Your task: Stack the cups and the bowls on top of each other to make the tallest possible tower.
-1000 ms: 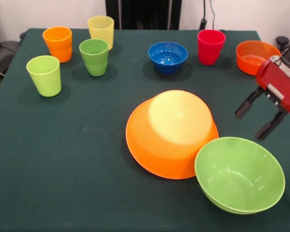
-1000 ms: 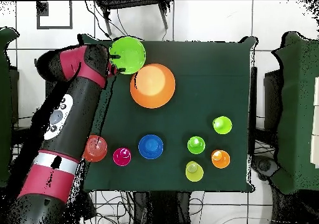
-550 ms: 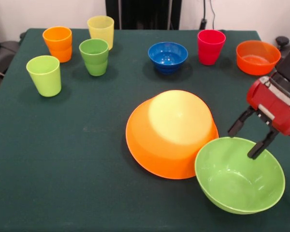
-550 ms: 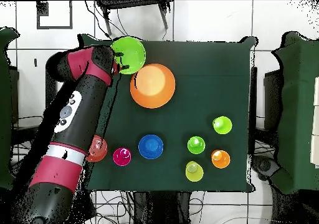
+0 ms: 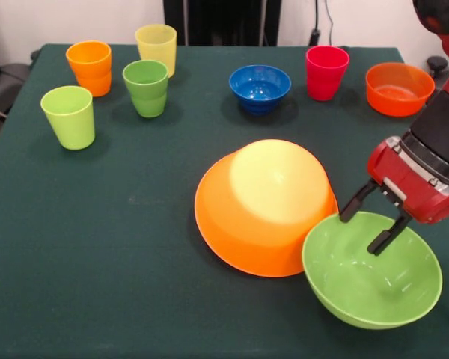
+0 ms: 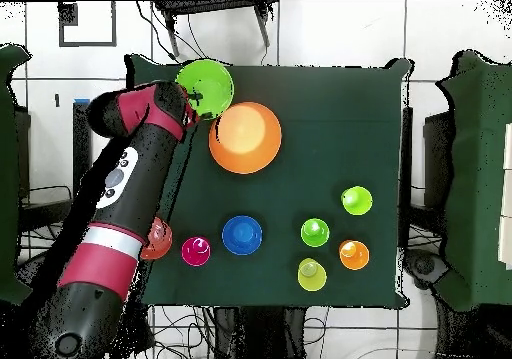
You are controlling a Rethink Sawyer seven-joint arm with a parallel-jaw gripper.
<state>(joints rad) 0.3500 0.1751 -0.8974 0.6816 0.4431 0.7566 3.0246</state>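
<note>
No legible text, label, brand, number or sign is found in either view. The cups, the bowls and the tabletop (image 5: 97, 247) carry plain surfaces without print. Small dark marks on a pale panel of the arm (image 6: 115, 180) in the overhead view cannot be read as characters.

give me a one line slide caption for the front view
Open red and black gripper reaches into upright light green plastic bowl beside overturned large orange plastic bowl on green tablecloth.
</note>
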